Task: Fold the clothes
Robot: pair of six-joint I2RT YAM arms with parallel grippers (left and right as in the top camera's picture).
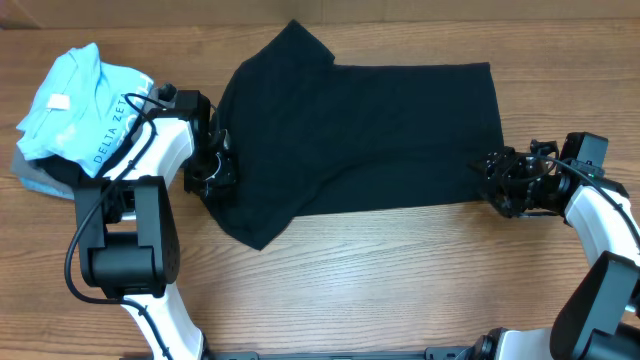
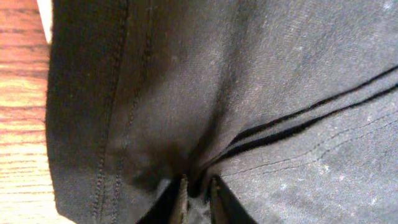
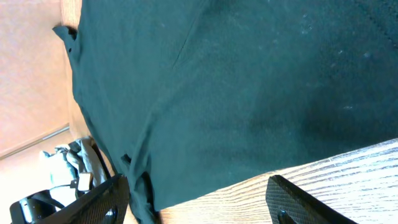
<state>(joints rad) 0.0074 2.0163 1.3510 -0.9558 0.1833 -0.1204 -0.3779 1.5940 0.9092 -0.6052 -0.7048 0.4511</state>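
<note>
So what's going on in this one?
Two robot arms are working on a plain black cotton T-shirt that lies spread out on the wooden table. The left gripper is shut on a pinch of fabric at one end of the shirt. The right gripper sits open at the opposite end, gripping nothing. A bunched light blue shirt lettered DELTA ZETA lies off to the side.

left claw (image 2: pixel 198 200): seemingly clamped tight | right claw (image 3: pixel 196 194): spread wide apart

Even, soft light is filling all 3 views; the black T-shirt (image 2: pixel 249 93) is blurring toward the left wrist frame's bottom.
</note>
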